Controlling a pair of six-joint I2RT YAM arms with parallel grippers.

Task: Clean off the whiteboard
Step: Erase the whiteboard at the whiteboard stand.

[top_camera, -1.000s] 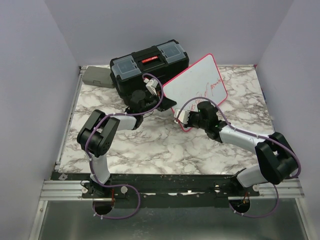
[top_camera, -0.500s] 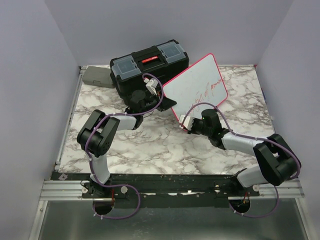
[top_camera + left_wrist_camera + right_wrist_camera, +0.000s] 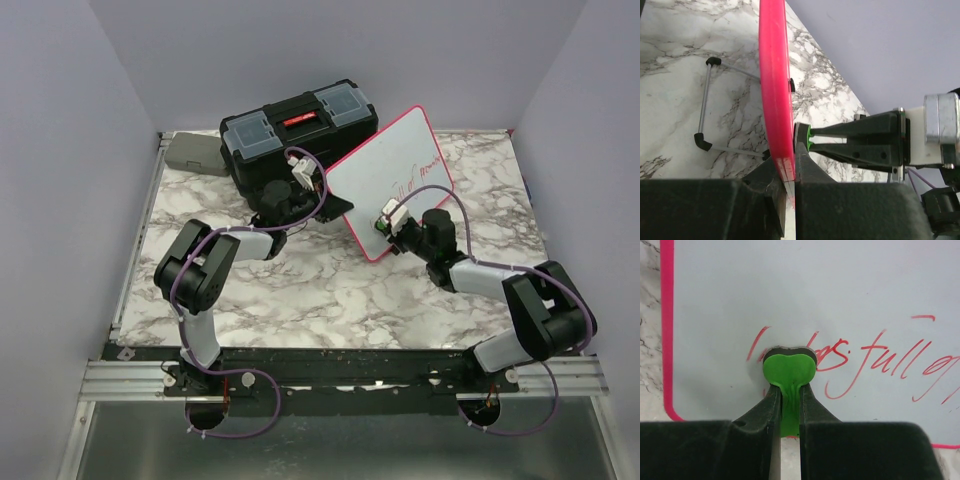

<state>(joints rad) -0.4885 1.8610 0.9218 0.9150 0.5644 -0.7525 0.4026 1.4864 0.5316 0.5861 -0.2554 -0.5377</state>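
Observation:
The whiteboard (image 3: pixel 385 165), white with a pink-red frame, stands tilted in the middle of the table. My left gripper (image 3: pixel 335 207) is shut on its lower left edge; in the left wrist view the jaws clamp the pink frame (image 3: pixel 775 100) edge-on. Red handwriting (image 3: pixel 880 355) runs across the board's face (image 3: pixel 815 285). My right gripper (image 3: pixel 789 390) is shut on a green heart-shaped eraser (image 3: pixel 789 371) with a dark pad. The eraser is pressed against the board on the left part of the writing. From above, the right gripper (image 3: pixel 392 216) sits over the board's lower middle.
A black toolbox (image 3: pixel 298 130) with clear-lidded trays stands right behind the board. A grey box (image 3: pixel 195 153) lies at the back left corner. The board's wire stand with black feet (image 3: pixel 704 112) rests on the marble table (image 3: pixel 300 290). Walls close in on three sides.
My right gripper has slid with the eraser from the board's lower corner up and right onto the handwriting. The left gripper and the board have stayed put.

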